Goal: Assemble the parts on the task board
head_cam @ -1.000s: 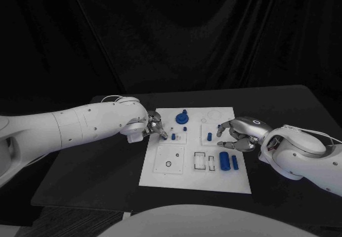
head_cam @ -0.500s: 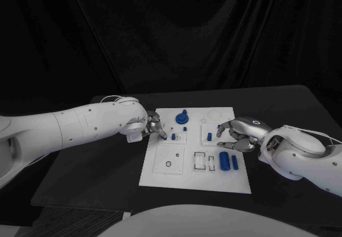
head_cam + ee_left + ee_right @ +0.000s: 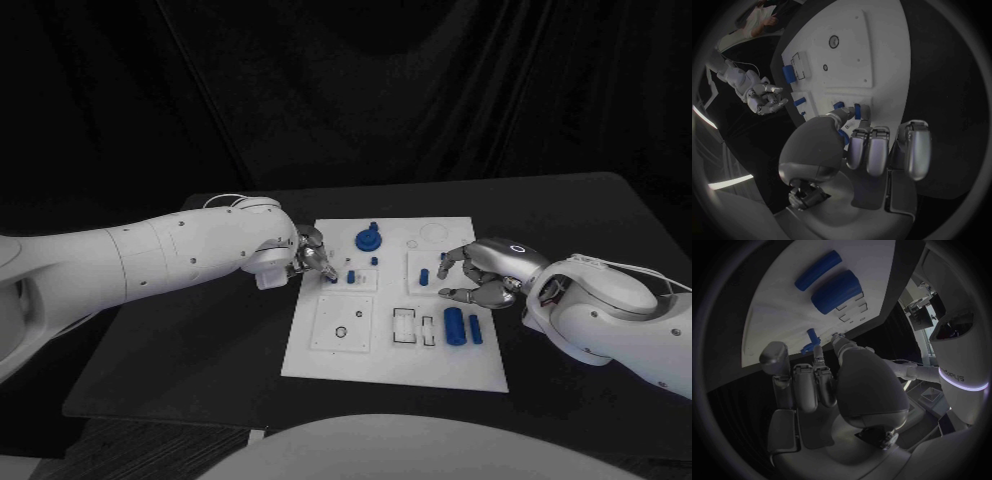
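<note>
The white task board [image 3: 378,345] lies mid-table. My left hand [image 3: 315,262] is at its left edge, fingers curled, and pinches a small blue peg [image 3: 841,106] between thumb and finger over a board slot; a second peg [image 3: 857,110] stands just beside it. My right hand [image 3: 477,273] hovers at the board's right side with fingers curled in and nothing in them. Its fingertips [image 3: 819,350] are close beside an upright blue peg [image 3: 810,338], also visible from the head camera [image 3: 423,277].
A blue round gear-like part [image 3: 368,239] sits at the board's far end. Two blue cylinders [image 3: 454,325] [image 3: 476,328] lie side by side near the right edge, with outlined slots [image 3: 405,324] beside them. Black table [image 3: 188,370] surrounds the board.
My right hand has stayed in place near the upright peg. The left hand and the parts hold the same places.
</note>
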You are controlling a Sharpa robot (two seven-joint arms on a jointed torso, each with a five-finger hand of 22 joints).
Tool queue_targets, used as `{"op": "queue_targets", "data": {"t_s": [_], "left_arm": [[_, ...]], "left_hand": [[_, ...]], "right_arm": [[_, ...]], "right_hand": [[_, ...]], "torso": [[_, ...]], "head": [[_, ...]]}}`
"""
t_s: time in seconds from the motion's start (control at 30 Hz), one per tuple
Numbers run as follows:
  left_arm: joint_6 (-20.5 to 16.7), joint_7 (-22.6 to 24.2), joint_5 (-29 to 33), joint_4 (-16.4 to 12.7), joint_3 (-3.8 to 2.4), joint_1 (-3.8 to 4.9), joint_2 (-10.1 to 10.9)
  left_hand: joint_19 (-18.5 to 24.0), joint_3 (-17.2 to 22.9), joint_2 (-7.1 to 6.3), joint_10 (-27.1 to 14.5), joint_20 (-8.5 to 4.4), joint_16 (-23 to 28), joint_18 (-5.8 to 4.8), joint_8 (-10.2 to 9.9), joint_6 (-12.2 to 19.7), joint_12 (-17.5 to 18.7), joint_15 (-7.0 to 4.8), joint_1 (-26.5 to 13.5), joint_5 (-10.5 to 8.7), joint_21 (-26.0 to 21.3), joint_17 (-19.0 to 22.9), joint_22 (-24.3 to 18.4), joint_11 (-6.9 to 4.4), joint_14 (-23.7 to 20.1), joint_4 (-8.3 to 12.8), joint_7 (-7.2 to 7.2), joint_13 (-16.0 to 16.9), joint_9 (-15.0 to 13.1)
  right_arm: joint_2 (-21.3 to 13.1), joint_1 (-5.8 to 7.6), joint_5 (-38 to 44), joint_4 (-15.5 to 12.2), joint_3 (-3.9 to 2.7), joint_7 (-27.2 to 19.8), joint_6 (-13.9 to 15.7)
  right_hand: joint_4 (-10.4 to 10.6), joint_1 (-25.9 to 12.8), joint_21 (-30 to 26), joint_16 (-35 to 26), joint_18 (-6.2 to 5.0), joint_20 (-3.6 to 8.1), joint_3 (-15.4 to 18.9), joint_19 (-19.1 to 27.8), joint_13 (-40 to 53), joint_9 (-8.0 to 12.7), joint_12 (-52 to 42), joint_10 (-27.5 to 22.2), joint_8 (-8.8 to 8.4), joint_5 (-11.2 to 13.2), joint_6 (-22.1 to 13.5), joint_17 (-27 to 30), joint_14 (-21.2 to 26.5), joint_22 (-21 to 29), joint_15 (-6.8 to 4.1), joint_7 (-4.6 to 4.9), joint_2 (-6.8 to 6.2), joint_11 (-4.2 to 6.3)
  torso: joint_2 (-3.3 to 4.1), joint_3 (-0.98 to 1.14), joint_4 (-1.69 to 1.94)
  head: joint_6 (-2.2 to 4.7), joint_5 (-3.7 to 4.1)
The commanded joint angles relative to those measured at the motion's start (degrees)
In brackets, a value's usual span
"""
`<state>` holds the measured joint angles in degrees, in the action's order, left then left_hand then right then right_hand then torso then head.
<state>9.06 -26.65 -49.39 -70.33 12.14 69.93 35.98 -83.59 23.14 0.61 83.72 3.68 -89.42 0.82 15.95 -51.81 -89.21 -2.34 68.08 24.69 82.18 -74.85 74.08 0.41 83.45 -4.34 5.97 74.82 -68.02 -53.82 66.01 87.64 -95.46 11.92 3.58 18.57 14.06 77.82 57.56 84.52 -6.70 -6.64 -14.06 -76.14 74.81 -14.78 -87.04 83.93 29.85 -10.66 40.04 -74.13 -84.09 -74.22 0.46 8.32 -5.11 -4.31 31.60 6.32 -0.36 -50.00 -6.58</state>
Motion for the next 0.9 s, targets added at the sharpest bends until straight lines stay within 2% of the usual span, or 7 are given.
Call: {"op": "queue_targets", "data": {"t_s": [0.03,0.3,0.37,0.43,0.6,0.7,0.9], "left_arm": [[0.92,0.03,-0.06,0.01,0.04,-0.23,-0.05],[1.80,-0.26,-0.06,0.07,0.04,-0.34,-0.19],[1.92,-0.26,-0.06,0.09,0.04,-0.37,-0.23],[1.97,-0.22,-0.06,0.11,0.04,-0.40,-0.27],[1.96,-0.11,-0.06,0.24,0.04,-0.45,-0.36],[2.01,-0.09,-0.06,0.40,0.04,-0.47,-0.42],[2.15,0.02,-0.06,0.61,0.04,-0.51,-0.47]], "left_hand": [[-1.15,10.12,1.52,6.28,-0.07,-0.58,1.31,0.61,-2.23,-0.79,-0.38,0.09,4.59,-0.38,-15.15,13.08,-0.34,6.55,1.76,-1.92,15.18,-0.21],[-0.92,9.95,1.26,6.28,-0.01,-0.58,1.39,0.44,-2.30,-0.79,-0.31,-0.13,4.00,-0.70,-15.15,12.97,-0.27,6.55,1.93,-1.86,15.18,-0.10],[-0.78,9.57,0.85,6.28,0.10,-0.58,1.43,0.11,-2.23,-0.79,-0.24,-0.42,2.16,-0.90,-15.15,12.91,-0.17,6.55,2.28,-1.84,15.18,0.07],[-0.66,8.67,0.52,6.28,0.24,-0.58,1.46,-0.44,-1.82,-0.79,-0.08,-1.29,-0.79,-1.07,-15.15,12.86,-0.08,6.55,2.05,-1.77,15.18,0.28],[-0.40,4.87,0.40,6.28,0.39,-0.58,1.56,-1.63,-1.44,-0.79,-0.01,-3.84,-6.88,-1.52,-15.15,12.74,-0.13,6.55,-0.26,-2.00,15.18,1.07],[-0.14,3.24,0.65,6.28,0.41,-0.58,1.66,-2.19,-1.50,-0.79,0.01,-4.74,-9.45,-1.95,-15.15,12.60,-0.09,6.55,-1.63,-1.98,15.18,1.62],[0.47,-0.60,0.84,5.68,0.67,-0.58,1.86,-3.37,-1.20,-0.41,0.35,-7.57,-12.41,-2.92,-15.15,12.32,0.31,6.55,-5.40,-1.56,14.80,2.71]], "right_arm": [[0.07,-0.18,0.14,-0.01,-0.03,1.08,-0.40],[0.11,-0.21,0.13,0.02,-0.03,1.14,-0.45],[0.13,-0.22,0.13,0.03,-0.03,1.15,-0.45],[0.14,-0.22,0.13,0.04,-0.03,1.16,-0.46],[0.17,-0.24,0.13,0.08,-0.03,1.19,-0.50],[0.17,-0.25,0.13,0.11,-0.03,1.21,-0.53],[0.17,-0.27,0.13,0.15,-0.03,1.29,-0.64]], "right_hand": [[-0.35,1.36,-0.78,-0.66,0.08,0.08,0.60,0.35,11.05,0.50,-0.25,0.32,0.86,-1.70,0.32,-10.54,-2.40,-6.92,0.01,0.32,0.52,-0.02],[-0.39,1.43,-0.80,-0.65,0.07,0.09,0.57,0.36,11.06,0.51,-0.25,0.32,0.86,-1.73,0.33,-10.55,-2.41,-6.91,0.00,0.32,0.55,-0.01],[-0.44,1.53,-0.85,-0.64,0.07,0.09,0.53,0.37,11.05,0.51,-0.25,0.31,0.87,-1.77,0.33,-10.55,-2.41,-6.91,0.00,0.30,0.59,-0.01],[-0.45,1.55,-0.84,-0.65,0.07,0.09,0.52,0.36,11.05,0.52,-0.24,0.31,0.87,-1.79,0.33,-10.55,-2.41,-6.91,0.00,0.30,0.60,-0.01],[-0.53,1.70,-0.89,-0.67,0.06,0.09,0.46,0.37,11.03,0.54,-0.23,0.28,0.88,-1.90,0.34,-10.53,-2.39,-6.90,-0.01,0.30,0.64,0.00],[-0.65,1.93,-0.92,-0.68,0.06,0.10,0.38,0.36,11.02,0.59,-0.23,0.27,0.88,-2.32,0.33,-10.52,-2.39,-6.91,-0.02,0.31,0.71,0.00],[-0.91,2.37,-0.94,-0.65,0.07,0.12,0.21,0.31,10.99,0.70,-0.21,0.23,0.91,-3.40,0.36,-10.53,-2.40,-6.93,-0.03,0.32,0.76,0.00]], "torso": [[-0.03,0.01,-0.01],[-0.03,0.02,-0.02],[-0.04,0.03,-0.04],[-0.05,0.07,-0.06],[-0.06,0.08,-0.07],[-0.05,0.07,-0.06],[-0.03,0.03,-0.04]], "head": [[0.00,-0.01],[0.00,0.04],[0.00,0.05],[0.00,0.03],[0.00,0.06],[0.00,0.06],[0.00,0.08]]}}
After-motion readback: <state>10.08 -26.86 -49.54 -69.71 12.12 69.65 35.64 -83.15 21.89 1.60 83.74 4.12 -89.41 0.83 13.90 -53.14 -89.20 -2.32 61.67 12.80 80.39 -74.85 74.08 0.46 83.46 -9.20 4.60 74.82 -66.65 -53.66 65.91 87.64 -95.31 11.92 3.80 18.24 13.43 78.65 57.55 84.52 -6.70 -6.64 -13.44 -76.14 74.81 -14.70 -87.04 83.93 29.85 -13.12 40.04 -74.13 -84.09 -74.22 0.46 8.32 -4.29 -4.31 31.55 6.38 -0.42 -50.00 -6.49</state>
